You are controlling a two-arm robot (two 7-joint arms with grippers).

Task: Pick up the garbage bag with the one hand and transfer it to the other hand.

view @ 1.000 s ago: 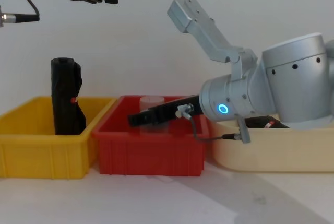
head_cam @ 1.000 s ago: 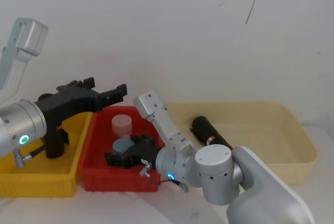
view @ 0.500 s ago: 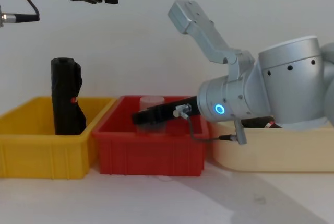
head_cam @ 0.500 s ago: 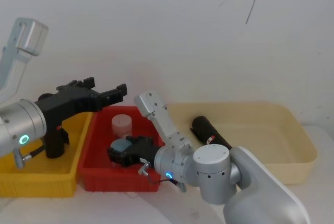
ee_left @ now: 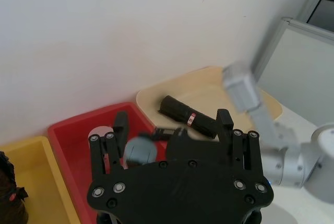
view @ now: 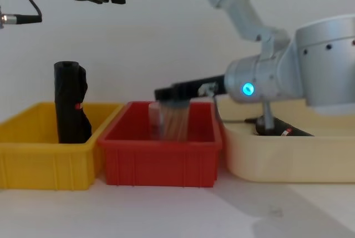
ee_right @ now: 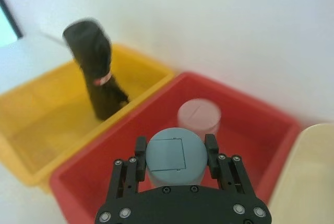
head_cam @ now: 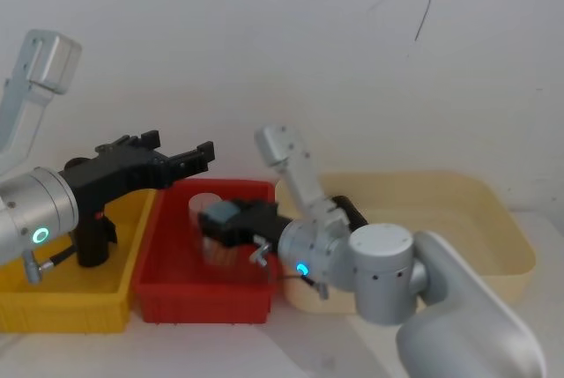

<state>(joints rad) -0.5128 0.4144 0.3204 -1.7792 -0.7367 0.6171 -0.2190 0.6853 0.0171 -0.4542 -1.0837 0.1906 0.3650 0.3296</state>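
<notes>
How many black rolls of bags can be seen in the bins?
2. One straight roll lies in the beige bin on the right. One slumped roll stands in the yellow bin on the left. Others may be hidden behind the arms.

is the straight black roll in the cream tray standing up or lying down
Lying down. The garbage bag rests lengthwise on the floor of the cream tray, label facing up; neither pincer touches it.

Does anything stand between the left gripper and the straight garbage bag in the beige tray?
Yes. The right gripper, its jaws shut on a grey-lidded jar, hangs above the red bin, between the left gripper and the garbage bag.
</notes>
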